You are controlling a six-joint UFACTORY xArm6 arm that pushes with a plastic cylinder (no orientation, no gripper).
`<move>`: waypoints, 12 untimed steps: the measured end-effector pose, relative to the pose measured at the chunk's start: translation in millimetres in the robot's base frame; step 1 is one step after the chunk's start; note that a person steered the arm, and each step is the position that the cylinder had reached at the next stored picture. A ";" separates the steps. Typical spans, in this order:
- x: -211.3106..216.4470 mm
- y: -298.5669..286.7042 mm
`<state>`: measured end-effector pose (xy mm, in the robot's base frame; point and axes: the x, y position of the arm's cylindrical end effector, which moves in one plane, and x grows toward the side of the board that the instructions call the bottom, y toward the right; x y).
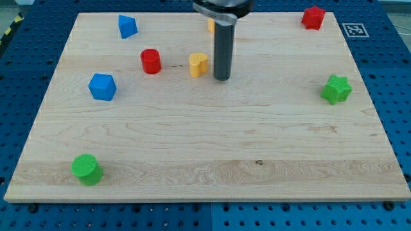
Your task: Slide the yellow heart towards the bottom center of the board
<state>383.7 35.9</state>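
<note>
The yellow heart [198, 64] lies on the wooden board [205, 147], left of centre in the view's upper part. My tip [222, 79] rests on the board just to the right of the heart, a small gap apart. The dark rod rises from it to the view's top. A second yellow block [210, 25] shows only as a sliver behind the rod, so its shape is hidden.
A red cylinder [151, 61] stands left of the heart. Blue blocks sit at the upper left [127, 26] and left [102, 86]. A green cylinder [86, 169] is at the lower left, a green star [336, 88] at the right, a red block [313, 17] at the upper right.
</note>
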 end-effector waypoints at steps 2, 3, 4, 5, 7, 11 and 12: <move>-66.8 -23.6; -65.2 -65.1; -42.5 -74.9; -26.9 -74.5; -20.5 -72.5; 6.0 -30.7; 13.6 -35.5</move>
<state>397.3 0.4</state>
